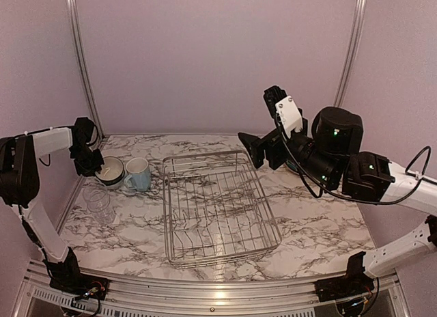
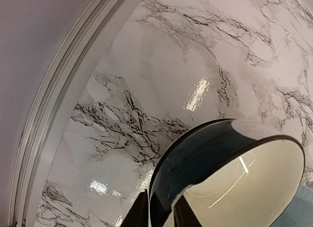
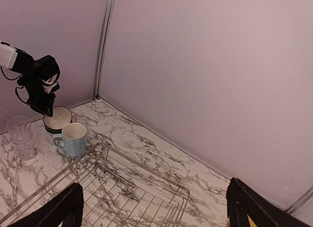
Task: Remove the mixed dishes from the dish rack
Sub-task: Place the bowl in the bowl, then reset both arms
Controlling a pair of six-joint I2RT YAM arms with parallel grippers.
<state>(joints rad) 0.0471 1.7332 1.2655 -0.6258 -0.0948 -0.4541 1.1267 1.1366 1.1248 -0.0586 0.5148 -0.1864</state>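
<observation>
At the left edge of the top view, down on the dark-teal-and-white bowl: the left gripper, one finger outside the wall, one inside, rim between. In the left wrist view, jaws only narrowly parted, a sliver of cream interior showing between the wall and the inner finger. Cannot tell whether pinching the rim or just off it. Bowl upright on the desk, open side up, close to the back-left corner rail. Just to its right, touching or nearly so, the light blue mug. Below and left of both in that view, the clear glasses, apparently stacked. Centre frame, the dish rack, nothing visible among its prongs, so probably late in the unloading. Upper right, raised beyond the rack's far right corner and aimed toward the left of the frame: the right gripper, jaws spread fully wide, holding nothing. Key relation for the coming move: bowl directly beneath the left gripper, no offset to close, left arm by far the nearer, right arm well apart across the rack. Likely needs only a fuller release and a straight lift off the rim. Better not to drag toward the right of the frame, with the mug so close. No long axis to line up on a round bowl.
</observation>
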